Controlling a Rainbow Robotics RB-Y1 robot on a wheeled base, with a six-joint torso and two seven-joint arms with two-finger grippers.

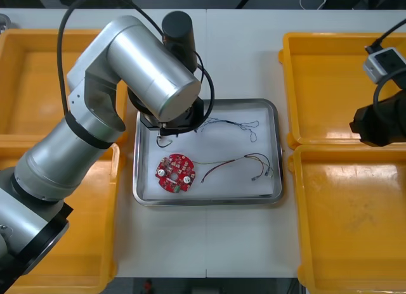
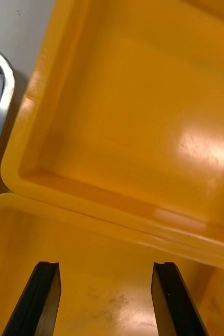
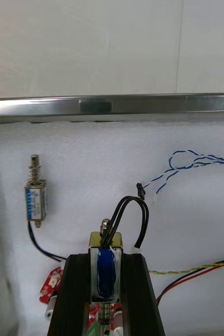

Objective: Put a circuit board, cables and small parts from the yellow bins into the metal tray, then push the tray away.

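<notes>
White lining [image 1: 222, 145] covers the inside of the metal tray [image 1: 206, 201] at the middle of the desk [image 1: 241, 53]. The left hand [image 3: 106, 257], over the tray's far left corner, grips a small metal part [image 3: 105, 273] wrapped in blue between its black fingers [image 3: 72, 294], with a black cable [image 3: 127, 207] looping from the part's top. A second small metal part [image 3: 36, 202] lies on the lining just beside it, nearer the tray's left rim. A round red circuit board [image 1: 176, 173] rests in the tray's near left area. A red and yellow cable [image 1: 235, 162] runs from beside it toward the right rim, and a twisted blue and white cable [image 1: 231, 124] lies along the far side. To the tray's right, the right hand [image 2: 106, 268] hangs wide apart and empty over two yellow bins [image 1: 342, 72], above where their rims meet.
</notes>
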